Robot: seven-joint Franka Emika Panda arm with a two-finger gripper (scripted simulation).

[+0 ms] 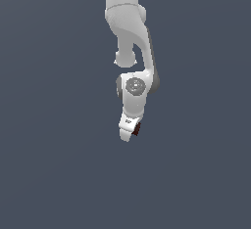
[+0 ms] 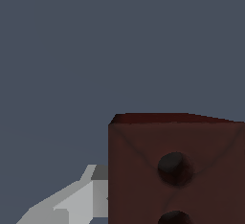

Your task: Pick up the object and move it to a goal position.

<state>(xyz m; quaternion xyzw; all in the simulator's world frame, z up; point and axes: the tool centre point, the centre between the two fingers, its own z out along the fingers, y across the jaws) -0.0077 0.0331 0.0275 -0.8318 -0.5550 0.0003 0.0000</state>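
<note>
Although the exterior view's left third holds nothing but flat slate-grey backdrop, the middle of that view carries the white Panda arm (image 1: pixel 128 27), which comes down from the upper edge, bends at a rounded joint with a grey disc on it, and ends in the gripper (image 1: pixel 128 131). The gripper tilts slightly, its tip leaning toward the exterior view's left. Pressed against its lower edge, on the side toward the exterior view's right, is the block (image 1: pixel 137 128), a thin sliver of dark red-brown, much smaller than the white hand that carries it. No worktop edge or surface line can be made out in this view; the background is uniform.

In the wrist view, a pale grey-white finger (image 2: pixel 72 201) shows first, stepped in shape and meeting the side of the block. The block (image 2: pixel 191 141) itself follows, filling much of that picture as a dark red-brown face with faint diagonal creases and two round dark holes, one whole and one cut off by the picture's edge. Its upper face is a narrow, slightly brighter red strip.

The jaws are clenched on the block: one finger is seen touching its side, while the opposite finger is hidden behind the block.
</note>
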